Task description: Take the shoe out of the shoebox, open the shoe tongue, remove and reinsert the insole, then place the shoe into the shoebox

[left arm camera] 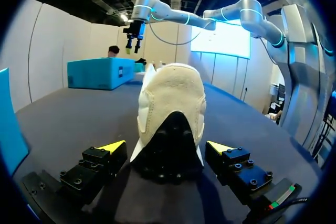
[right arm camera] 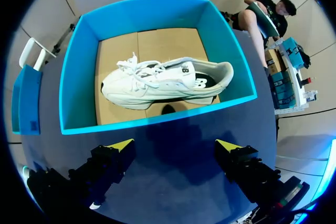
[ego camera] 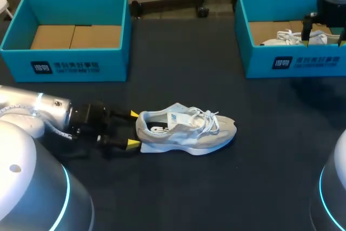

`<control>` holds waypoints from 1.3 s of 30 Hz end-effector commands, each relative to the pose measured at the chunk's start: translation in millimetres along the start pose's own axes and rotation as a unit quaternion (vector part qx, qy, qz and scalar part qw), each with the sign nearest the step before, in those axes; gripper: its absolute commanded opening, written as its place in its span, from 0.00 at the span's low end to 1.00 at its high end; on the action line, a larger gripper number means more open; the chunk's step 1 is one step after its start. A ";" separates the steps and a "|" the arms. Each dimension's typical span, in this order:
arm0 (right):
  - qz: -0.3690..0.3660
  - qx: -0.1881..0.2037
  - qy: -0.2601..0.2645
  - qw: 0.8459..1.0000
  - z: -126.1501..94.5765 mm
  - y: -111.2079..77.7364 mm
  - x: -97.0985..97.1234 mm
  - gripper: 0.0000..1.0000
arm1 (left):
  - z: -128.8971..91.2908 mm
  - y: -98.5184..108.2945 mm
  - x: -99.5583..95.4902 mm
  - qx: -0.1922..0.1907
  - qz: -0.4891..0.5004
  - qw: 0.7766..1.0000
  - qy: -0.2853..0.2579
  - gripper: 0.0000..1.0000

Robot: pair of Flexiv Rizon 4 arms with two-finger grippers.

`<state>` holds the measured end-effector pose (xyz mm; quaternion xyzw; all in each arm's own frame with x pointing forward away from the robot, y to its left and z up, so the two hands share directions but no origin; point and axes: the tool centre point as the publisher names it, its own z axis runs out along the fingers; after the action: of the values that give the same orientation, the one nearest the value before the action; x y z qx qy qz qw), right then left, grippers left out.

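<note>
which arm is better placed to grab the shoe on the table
Left. The left gripper is open around the heel of the shoe; the right gripper hangs over the far box.

Head view looks down on the table (ego camera: 178, 187). Left wrist sits low, close behind the shared grey shoe (left arm camera: 170, 114). Right wrist is seemingly straight above the right shoebox (right arm camera: 79, 77).

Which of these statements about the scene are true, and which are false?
1. One shoe lies on the table, outside both boxes. True.
2. The left box holds a shoe. False: it is empty; the second shoe lies in the right box.
3. The left gripper is shut on the shoe's heel. False: its fingers stand open on either side of the heel.
4. The right gripper hangs open above the right box. True.
</note>
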<state>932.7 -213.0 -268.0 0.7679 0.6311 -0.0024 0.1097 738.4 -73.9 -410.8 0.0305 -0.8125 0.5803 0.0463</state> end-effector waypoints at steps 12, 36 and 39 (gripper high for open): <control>0.000 0.000 0.000 1.000 0.2 -0.1 0.1 1.00 | 30.1 -6.7 2.8 -0.001 0.005 1.000 0.009 1.00; 0.000 0.000 0.000 1.000 0.2 -0.1 0.1 1.00 | 50.7 -0.8 0.9 -0.009 0.006 1.000 0.011 0.00; 0.000 0.000 0.000 1.000 0.2 -0.1 0.1 1.00 | 48.7 -3.0 -0.2 -0.010 0.008 1.000 0.009 0.00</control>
<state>932.7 -213.0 -268.0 0.7679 0.6311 -0.0024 0.1097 735.4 -118.9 -422.7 0.0176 -0.8169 0.5742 0.0505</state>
